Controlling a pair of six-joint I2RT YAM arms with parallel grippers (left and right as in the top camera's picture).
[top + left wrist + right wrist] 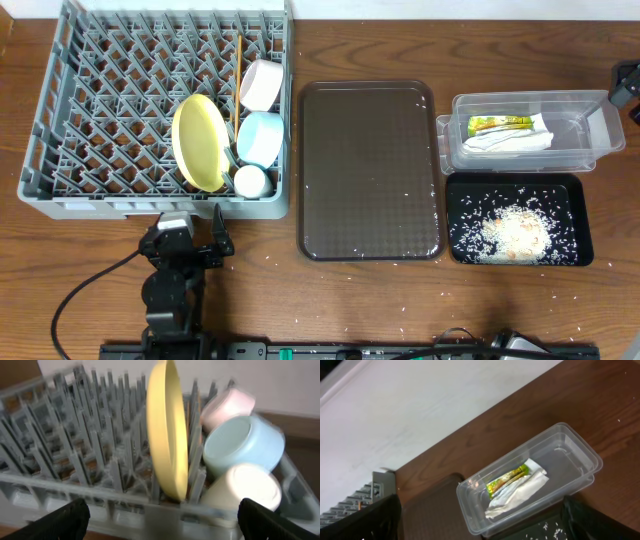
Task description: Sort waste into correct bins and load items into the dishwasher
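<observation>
The grey dishwasher rack (150, 208) holds the yellow plate (200, 142) on edge, the white bowl (261, 85), the light blue bowl (261, 137), the small white cup (250, 181) and the chopsticks (238, 75). My left gripper (190, 230) hangs open just in front of the rack's near wall (75, 485), facing the plate (167, 430), and holds nothing. The clear tub (570, 140) contains the green-and-yellow wrapper (498, 124) and white paper (510, 143). Rice (515, 232) lies in the black tray (470, 195). My right gripper (482, 525) is open and empty, high above the tub (570, 455).
The dark brown serving tray (370, 170) lies between the rack and the bins, with a few stray rice grains on it and on the wooden table (270, 262) around it. A cable curves from the left arm's wrist out to the left and toward the table's front.
</observation>
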